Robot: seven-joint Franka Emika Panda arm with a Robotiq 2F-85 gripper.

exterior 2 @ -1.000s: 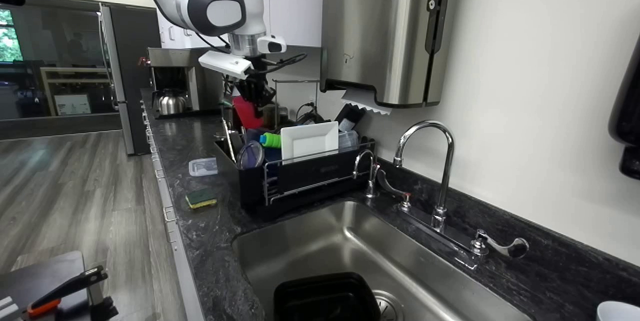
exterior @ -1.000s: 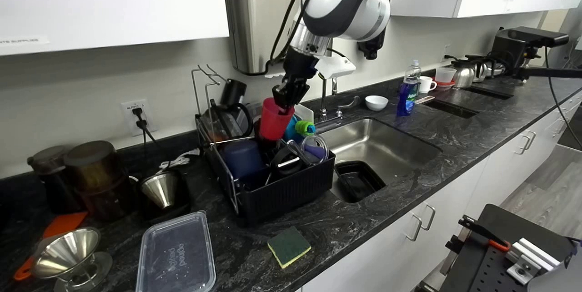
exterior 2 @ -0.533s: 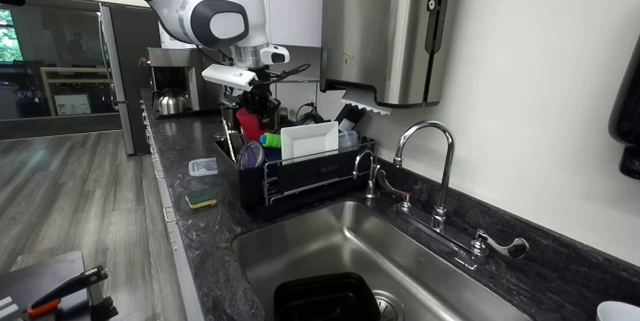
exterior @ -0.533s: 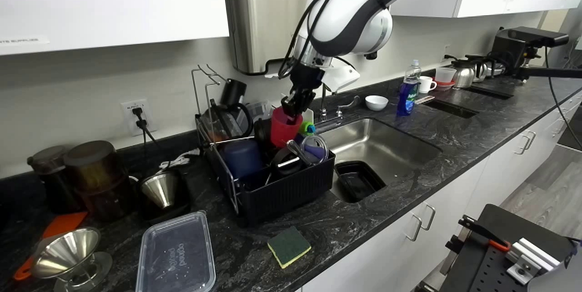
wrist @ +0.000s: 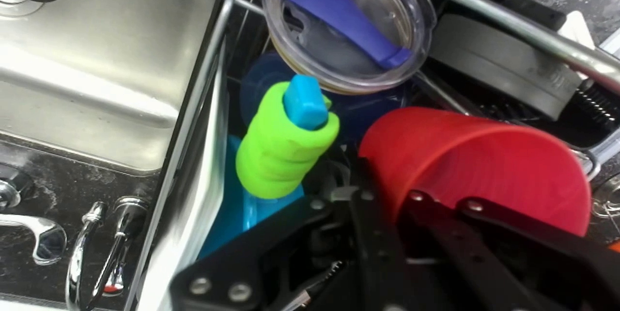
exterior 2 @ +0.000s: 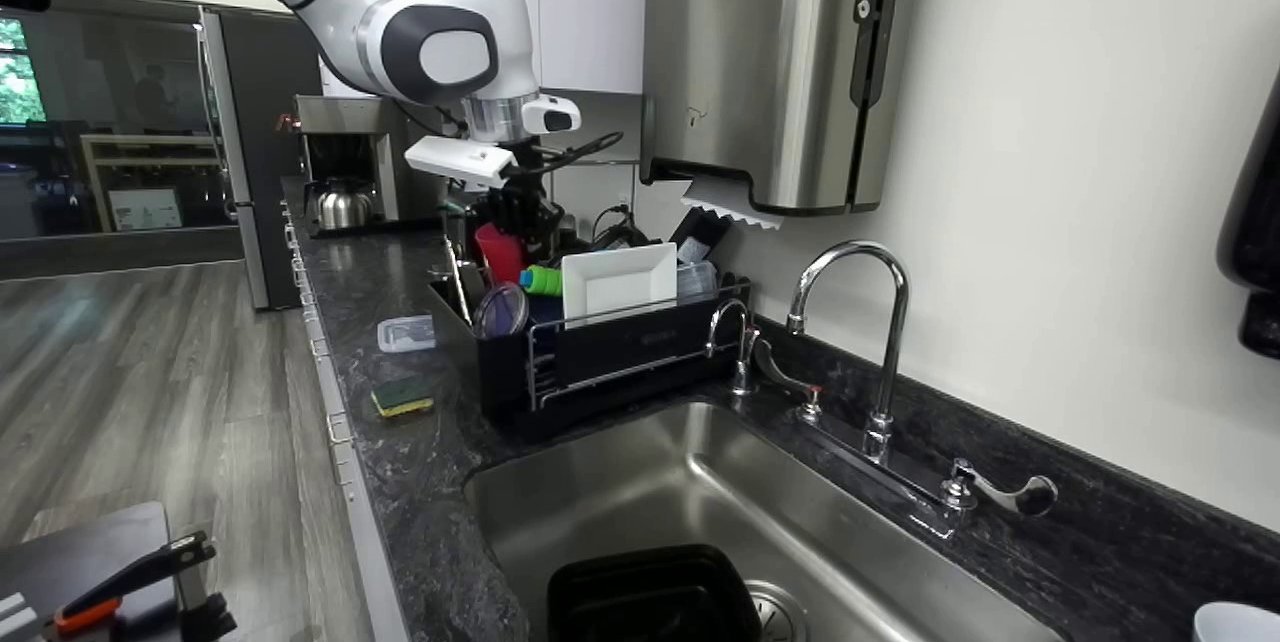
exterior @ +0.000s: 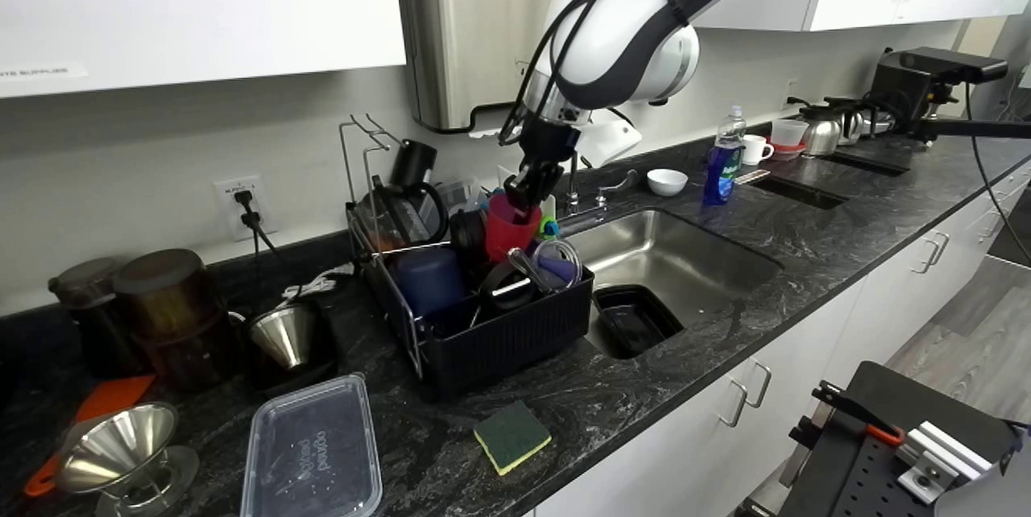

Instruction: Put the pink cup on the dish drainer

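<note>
Black and pinched tight, the claw (wrist: 395, 199) grips the cup (wrist: 474, 165) by its wall, one finger (wrist: 441, 233) in the mouth, one outside. Thin plastic, by the look: I'd expect it light, springy, hard to break, but smooth enough to swivel. The rim is the place to hold; a deeper bite might steady it. Around the claw in the wrist view, the lid (wrist: 348, 35) is just before twelve o'clock, the green thing (wrist: 281, 156) at ten, the plate (wrist: 186, 228) at nine. All crowd the drainer (exterior: 507, 340), where the cup is held low, base hidden.
</note>
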